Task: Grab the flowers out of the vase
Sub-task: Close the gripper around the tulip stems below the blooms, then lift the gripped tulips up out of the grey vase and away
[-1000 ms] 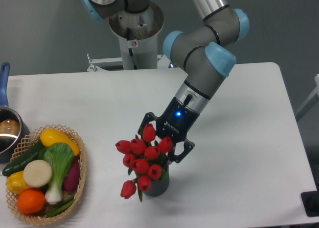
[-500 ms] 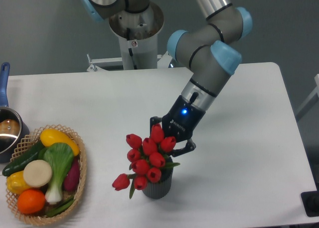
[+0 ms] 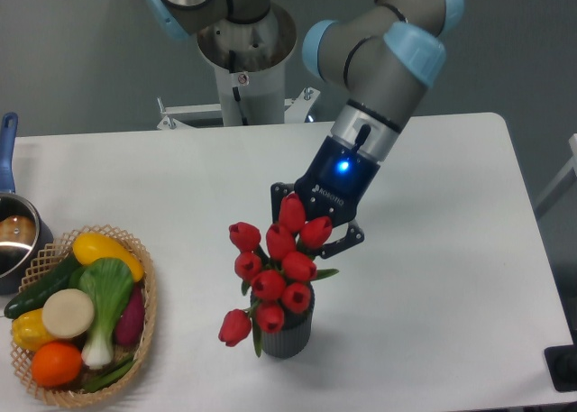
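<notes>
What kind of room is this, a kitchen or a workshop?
Probably a robot test lab: an arm on a pedestal works over a plain white table set with props, tulips in a vase and a produce basket.

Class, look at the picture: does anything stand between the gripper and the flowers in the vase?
Nothing visible does. The gripper is already at the top of the flowers, behind the upper buds, whose stems are still in the vase.

Robotics lab: pedestal-mounted arm (image 3: 379, 60), bare white table (image 3: 451, 250), plain grey wall (image 3: 72, 51).
</notes>
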Controlling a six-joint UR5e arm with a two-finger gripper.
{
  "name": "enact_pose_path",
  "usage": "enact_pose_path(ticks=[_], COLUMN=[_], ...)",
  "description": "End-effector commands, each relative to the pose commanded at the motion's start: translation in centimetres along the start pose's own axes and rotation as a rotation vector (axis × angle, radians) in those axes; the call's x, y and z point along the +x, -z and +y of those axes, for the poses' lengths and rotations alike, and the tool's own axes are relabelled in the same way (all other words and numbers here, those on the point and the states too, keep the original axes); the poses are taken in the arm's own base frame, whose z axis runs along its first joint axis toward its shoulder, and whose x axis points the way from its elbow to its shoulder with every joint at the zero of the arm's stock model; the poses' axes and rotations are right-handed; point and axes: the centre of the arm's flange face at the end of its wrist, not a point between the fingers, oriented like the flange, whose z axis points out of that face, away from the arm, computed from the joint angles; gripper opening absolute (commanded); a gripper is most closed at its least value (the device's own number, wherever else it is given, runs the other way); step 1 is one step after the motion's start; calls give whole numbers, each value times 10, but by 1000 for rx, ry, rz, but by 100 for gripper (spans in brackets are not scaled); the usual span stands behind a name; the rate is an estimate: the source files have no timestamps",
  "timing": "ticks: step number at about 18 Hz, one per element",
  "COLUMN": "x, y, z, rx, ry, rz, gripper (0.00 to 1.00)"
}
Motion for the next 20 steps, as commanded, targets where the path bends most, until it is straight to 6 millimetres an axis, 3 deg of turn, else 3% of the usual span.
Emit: enact_pose_path(ticks=[4,7,14,17,20], x=[-8,-17,-49,-50,-54], y=[24,44,88,95,100], z=[-37,-51,-43,-38,-19], rx=[47,76,94,61,-32], ry=[81,131,98,83,92], rz=[-40,-69,-159,-219,-350], gripper=[0,0,0,0,0])
